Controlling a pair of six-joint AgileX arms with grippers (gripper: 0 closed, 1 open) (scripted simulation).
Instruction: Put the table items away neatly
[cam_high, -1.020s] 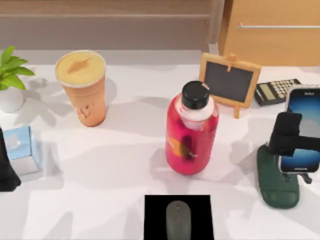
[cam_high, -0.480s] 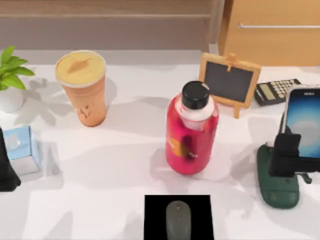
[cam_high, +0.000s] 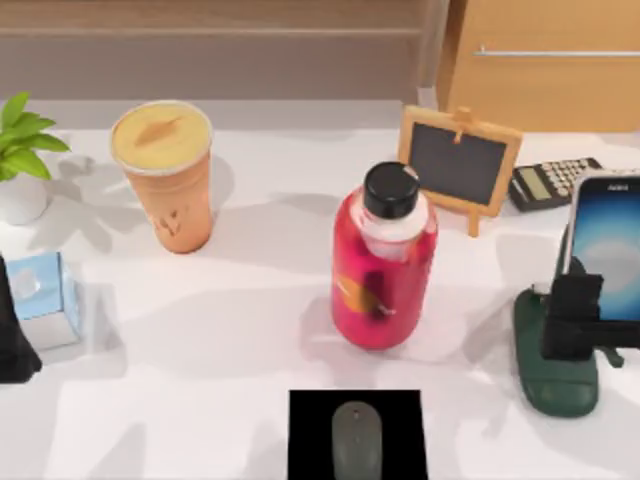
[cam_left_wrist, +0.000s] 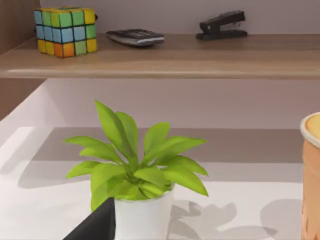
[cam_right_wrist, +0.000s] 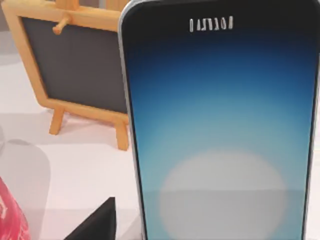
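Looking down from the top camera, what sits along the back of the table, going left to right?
Potted plant → orange cup → red bottle → little chalkboard → calculator → smartphone.

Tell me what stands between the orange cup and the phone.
In the top view, the red bottle stands between the cup and the phone, with the small chalkboard slightly behind.

- Cup (cam_high: 170, 180): orange with yellowish top, back left of the white table (cam_high: 230, 320).
- Bottle (cam_high: 383, 262): red, black cap.
- Mouse (cam_high: 357, 437): grey, on black mat (cam_high: 310, 430), front edge.
- Smartphone (cam_high: 608, 255): blue glowing screen, on dark green stand (cam_high: 555, 375), right edge.
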